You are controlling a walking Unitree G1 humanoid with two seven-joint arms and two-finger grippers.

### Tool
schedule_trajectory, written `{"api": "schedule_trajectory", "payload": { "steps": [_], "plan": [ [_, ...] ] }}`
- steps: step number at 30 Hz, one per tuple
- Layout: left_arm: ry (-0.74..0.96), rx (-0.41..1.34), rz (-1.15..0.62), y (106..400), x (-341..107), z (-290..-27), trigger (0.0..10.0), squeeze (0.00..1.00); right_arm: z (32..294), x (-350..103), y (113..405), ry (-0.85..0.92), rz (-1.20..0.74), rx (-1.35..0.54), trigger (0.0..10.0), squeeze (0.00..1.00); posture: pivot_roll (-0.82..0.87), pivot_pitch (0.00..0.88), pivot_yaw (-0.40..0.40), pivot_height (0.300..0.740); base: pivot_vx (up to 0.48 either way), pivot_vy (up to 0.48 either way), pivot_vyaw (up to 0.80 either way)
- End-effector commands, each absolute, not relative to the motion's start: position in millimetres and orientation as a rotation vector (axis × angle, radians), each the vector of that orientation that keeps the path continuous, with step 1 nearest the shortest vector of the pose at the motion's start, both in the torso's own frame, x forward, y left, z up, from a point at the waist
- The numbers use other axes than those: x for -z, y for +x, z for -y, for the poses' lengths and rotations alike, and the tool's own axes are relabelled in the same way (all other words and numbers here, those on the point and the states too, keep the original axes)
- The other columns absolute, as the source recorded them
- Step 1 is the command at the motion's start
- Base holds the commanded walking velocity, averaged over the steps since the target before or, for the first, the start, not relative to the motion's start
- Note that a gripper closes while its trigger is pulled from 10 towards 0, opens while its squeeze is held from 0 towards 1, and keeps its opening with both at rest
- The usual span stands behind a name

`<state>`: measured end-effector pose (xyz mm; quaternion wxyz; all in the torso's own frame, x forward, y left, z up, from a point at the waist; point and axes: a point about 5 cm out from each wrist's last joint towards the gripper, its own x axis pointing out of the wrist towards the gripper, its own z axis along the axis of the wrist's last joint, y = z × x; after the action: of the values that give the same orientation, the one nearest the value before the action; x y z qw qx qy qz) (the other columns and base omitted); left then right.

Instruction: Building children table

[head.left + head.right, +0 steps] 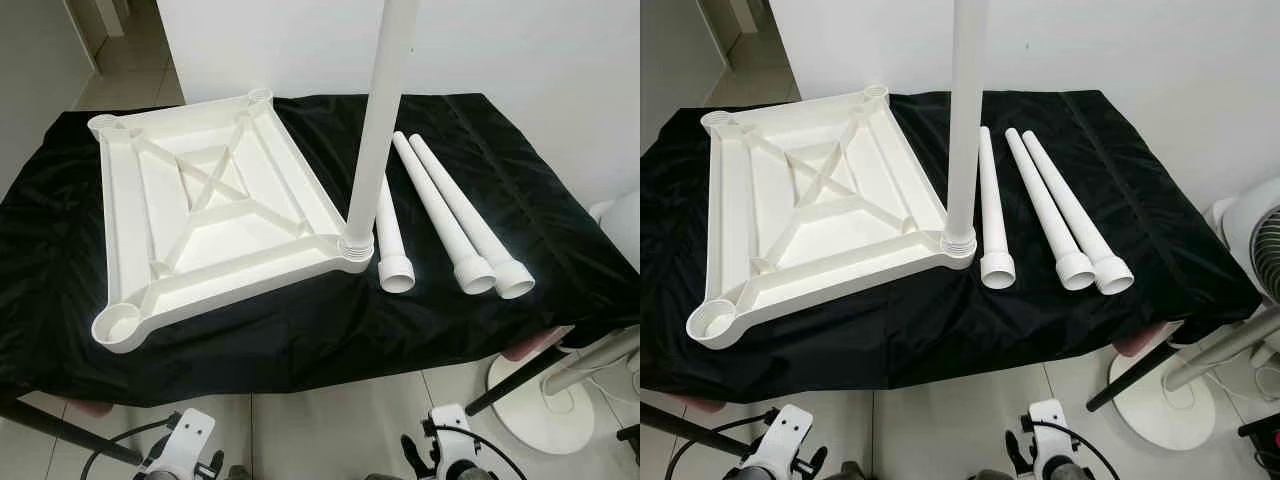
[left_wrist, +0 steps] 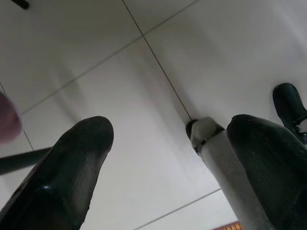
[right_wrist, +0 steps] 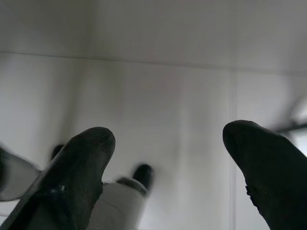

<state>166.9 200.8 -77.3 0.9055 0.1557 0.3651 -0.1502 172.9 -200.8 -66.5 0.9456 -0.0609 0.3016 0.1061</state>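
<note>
**Supervisor:** Where are your hands?

**Me:** Both are moving below the work surface. The left gripper (image 2: 168,158) has its fingers spread with nothing between them, pointing down at floor tiles. The right gripper (image 3: 168,158) is the same, spread and empty over the floor.

**Supervisor:** And the table parts?

**Me:** I see the white tabletop (image 1: 215,215) lying upside down on the black cloth (image 1: 300,340), towards its left side, ribs up. One leg (image 1: 385,110) stands upright in the socket at the corner nearest the cloth's middle front. Three loose legs (image 1: 450,220) lie side by side just right of it, threaded ends towards the front edge.

**Supervisor:** So how far along?

**Me:** I'd judge about a quarter: one leg in, three sockets open, like the front left socket (image 1: 122,325). After the legs, the table needs turning upright. I can't tell whether the standing leg is fully seated
</note>
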Motion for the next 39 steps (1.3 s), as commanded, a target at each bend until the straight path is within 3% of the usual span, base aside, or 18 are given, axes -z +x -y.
{"api": "schedule_trajectory", "payload": {
  "steps": [1, 7, 12, 16, 19, 22, 25, 31, 39],
  "plan": [
    [0.23, 0.617, -0.771, 156, 75, -195, 10.0, 0.0, 197, 60, 174, -0.085, -0.559, -0.35, 10.0, 0.0, -0.07, 0.072, 0.025, 0.74, 0.0, 0.0, 0.0],
    [0.22, 0.845, -0.76, 156, 70, -189, 10.0, 0.0, 200, 41, 176, -0.093, -0.486, -0.624, 10.0, 0.0, -0.07, 0.103, 0.029, 0.74, 0.0, 0.0, 0.0],
    [0.246, 1.163, -0.765, 163, 54, -194, 10.0, 0.0, 215, 12, 172, -0.235, -0.439, -0.893, 10.0, 0.0, -0.06, 0.113, 0.031, 0.74, 0.0, 0.0, 0.0],
    [0.272, 1.255, -0.763, 162, 50, -195, 10.0, 0.0, 215, 3, 170, -0.236, -0.417, -0.948, 10.0, 0.0, -0.06, 0.113, 0.032, 0.74, 0.0, 0.0, 0.0],
    [0.322, 1.387, -0.691, 171, 22, -209, 10.0, 0.0, 212, -18, 163, -0.233, -0.379, -1.076, 10.0, 0.0, -0.06, 0.118, 0.04, 0.74, 0.0, 0.0, 0.0],
    [0.391, 1.494, -0.536, 169, -50, -217, 10.0, 0.0, 208, -44, 152, -0.227, -0.355, -1.224, 10.0, 0.0, -0.06, 0.12, 0.045, 0.74, 0.0, 0.0, 0.0],
    [0.386, 1.521, -0.515, 165, -67, -213, 10.0, 0.0, 206, -51, 150, -0.221, -0.348, -1.255, 10.0, 0.0, -0.06, 0.12, 0.045, 0.74, 0.0, 0.0, 0.0],
    [0.394, 1.596, -0.305, 168, -142, -193, 10.0, 0.0, 194, -105, 164, -0.186, -0.177, -1.307, 10.0, 0.0, -0.06, 0.114, 0.048, 0.74, 0.0, 0.0, 0.0],
    [0.383, 1.582, -0.256, 181, -167, -179, 10.0, 0.0, 189, -129, 181, -0.183, -0.097, -1.298, 10.0, 0.0, -0.06, 0.099, 0.045, 0.74, 0.0, 0.0, 0.0]
  ]
}}
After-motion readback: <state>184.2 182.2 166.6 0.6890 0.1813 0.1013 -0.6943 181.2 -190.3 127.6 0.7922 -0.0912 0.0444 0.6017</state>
